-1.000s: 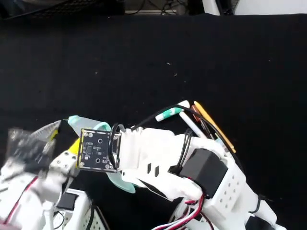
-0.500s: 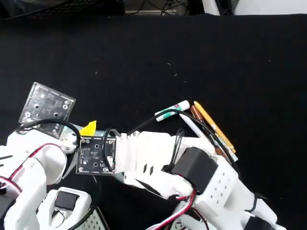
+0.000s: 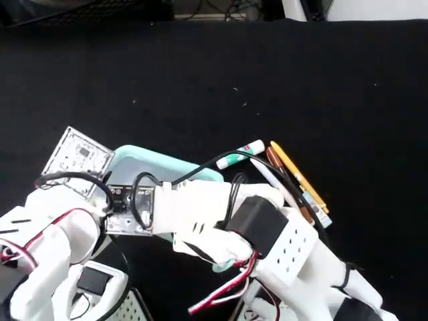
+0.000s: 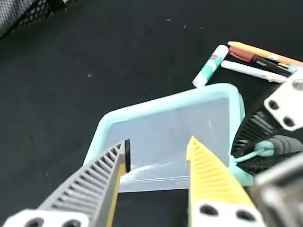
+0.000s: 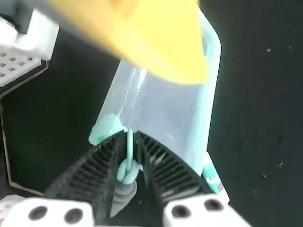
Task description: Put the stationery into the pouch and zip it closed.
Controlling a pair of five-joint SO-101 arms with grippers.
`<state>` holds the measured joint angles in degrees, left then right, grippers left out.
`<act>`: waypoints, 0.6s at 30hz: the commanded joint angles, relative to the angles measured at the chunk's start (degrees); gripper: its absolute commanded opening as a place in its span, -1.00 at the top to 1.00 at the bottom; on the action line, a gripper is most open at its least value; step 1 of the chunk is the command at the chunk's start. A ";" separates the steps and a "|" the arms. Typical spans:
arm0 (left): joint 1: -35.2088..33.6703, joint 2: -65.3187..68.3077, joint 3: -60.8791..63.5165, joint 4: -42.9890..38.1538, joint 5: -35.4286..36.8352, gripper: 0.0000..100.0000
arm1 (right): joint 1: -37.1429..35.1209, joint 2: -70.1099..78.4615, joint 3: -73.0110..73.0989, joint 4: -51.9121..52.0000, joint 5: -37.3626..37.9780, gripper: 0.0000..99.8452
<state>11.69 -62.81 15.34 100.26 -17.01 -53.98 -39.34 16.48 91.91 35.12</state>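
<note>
Finds the mint pouch (image 3: 167,168) held up off the black worktop (image 3: 200,87) by its zip cord, partly hidden by the arms in the high view; half a second back, as a second back, only scraps of mint around the arms. Places it hanging from the right gripper, with one long side toward the glue stick (image 3: 239,155) and the pens (image 3: 294,175), near them but apart. Leaves that stationery loose on the worktop exactly as before, none of it inside yet.

Has the right gripper (image 5: 129,137) pinched nearly closed on the zip cord (image 5: 127,163) at the pouch's corner, with only the cord in its grip. Brings the left gripper (image 4: 158,146) in from the worktop's left side to hang over an edge of the pouch away from the cord. Holds its grey and yellow fingers (image 4: 208,182) wide apart, with translucent pouch wall between them and nothing gripped. Cannot tell whether either finger touches the fabric.

Reads, as a judgement, like setup for opening: cord end held, other edge about to be pinned. Cannot tell whether the zip is open or shut. Calls for a firm clamp on that edge before any pull on the cord; otherwise risks dragging the whole pouch along.
</note>
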 commanded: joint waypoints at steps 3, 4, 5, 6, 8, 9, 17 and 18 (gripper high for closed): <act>-7.87 -2.29 1.27 -0.79 2.64 0.56 | 0.09 -0.84 -0.40 -3.25 -0.88 0.98; -9.63 -2.90 1.45 -1.76 5.01 0.56 | 1.05 -0.84 -0.40 -4.31 -1.85 0.98; -11.21 -3.78 1.80 -2.90 7.38 0.56 | 1.93 -0.84 -0.40 -5.54 -2.73 0.98; -12.53 -4.66 2.15 -3.78 9.49 0.56 | 2.99 -0.84 -0.40 -6.42 -3.25 0.98; -13.58 -7.03 2.86 -4.66 12.31 0.56 | 4.84 -0.84 -0.40 -7.74 -3.43 0.98; -13.49 -8.26 3.21 -4.92 13.10 0.56 | 5.45 -0.75 -0.40 -8.09 -3.43 0.98; -9.10 -13.89 10.42 -9.32 16.26 0.56 | 9.23 -0.40 -0.22 -14.59 -8.88 0.98; -9.01 -13.80 12.62 -10.73 17.67 0.56 | 9.32 -0.40 -0.13 -15.47 -10.02 0.98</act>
<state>1.67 -76.53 24.22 93.41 -2.24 -45.80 -39.34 16.48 79.43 28.18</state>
